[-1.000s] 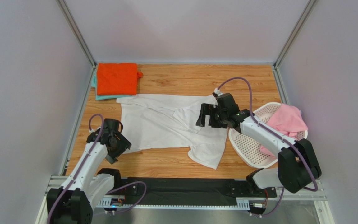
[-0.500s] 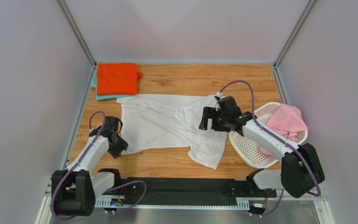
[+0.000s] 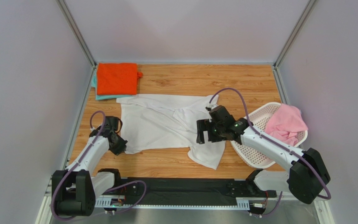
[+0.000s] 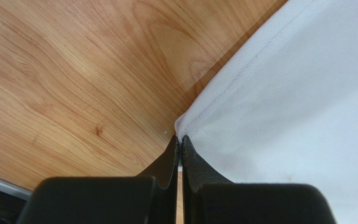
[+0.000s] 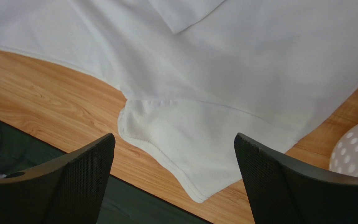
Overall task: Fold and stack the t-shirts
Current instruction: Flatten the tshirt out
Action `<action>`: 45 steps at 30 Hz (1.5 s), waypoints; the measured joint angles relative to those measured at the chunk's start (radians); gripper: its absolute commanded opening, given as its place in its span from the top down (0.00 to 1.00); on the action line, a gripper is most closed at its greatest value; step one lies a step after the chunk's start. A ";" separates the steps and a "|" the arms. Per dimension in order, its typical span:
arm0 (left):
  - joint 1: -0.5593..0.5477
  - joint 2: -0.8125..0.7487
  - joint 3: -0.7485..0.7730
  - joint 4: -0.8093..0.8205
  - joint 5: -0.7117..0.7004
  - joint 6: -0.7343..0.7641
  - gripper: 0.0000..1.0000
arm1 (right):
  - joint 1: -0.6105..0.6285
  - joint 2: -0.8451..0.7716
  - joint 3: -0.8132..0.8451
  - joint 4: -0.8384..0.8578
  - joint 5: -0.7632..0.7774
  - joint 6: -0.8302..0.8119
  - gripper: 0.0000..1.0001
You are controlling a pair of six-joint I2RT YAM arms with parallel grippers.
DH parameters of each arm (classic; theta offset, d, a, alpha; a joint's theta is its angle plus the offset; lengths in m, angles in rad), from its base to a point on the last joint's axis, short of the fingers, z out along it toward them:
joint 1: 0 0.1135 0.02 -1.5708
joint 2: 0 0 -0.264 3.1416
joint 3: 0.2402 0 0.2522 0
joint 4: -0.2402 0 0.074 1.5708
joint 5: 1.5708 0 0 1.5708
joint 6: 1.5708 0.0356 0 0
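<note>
Laundry duty on a wooden table (image 3: 190,77): a large white t-shirt (image 3: 162,126) lies spread and rumpled across the middle of the boards, one sleeve (image 3: 209,156) pointing toward the near edge. The left gripper (image 4: 180,140) is clenched on the shirt's near left hem corner. Its jaws are pressed together with the stitched edge pinched at their tips, low against the wood. The right gripper (image 5: 174,140) hangs above the shirt's right side with its jaws spread wide and nothing between them; the sleeve and a turned-over flap of white cloth lie below it. At the far left corner an orange t-shirt (image 3: 116,78) sits folded on top of a teal t-shirt (image 3: 102,97), whose edge shows along the left and near sides. To the right, a pink t-shirt (image 3: 286,122) is bunched in a white perforated laundry basket (image 3: 248,151), whose rim lies near the white shirt's right edge.
</note>
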 measured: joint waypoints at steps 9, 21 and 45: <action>0.000 -0.081 -0.011 -0.027 -0.011 0.011 1.00 | 0.243 0.002 -0.032 -0.129 0.071 0.068 0.00; 0.000 -0.128 -0.012 -0.037 -0.011 0.018 1.00 | 0.326 0.012 -0.145 -0.238 0.146 0.194 0.16; 0.000 -0.145 -0.003 -0.065 0.013 0.046 1.00 | 0.297 0.061 -0.137 -0.175 0.214 0.202 1.00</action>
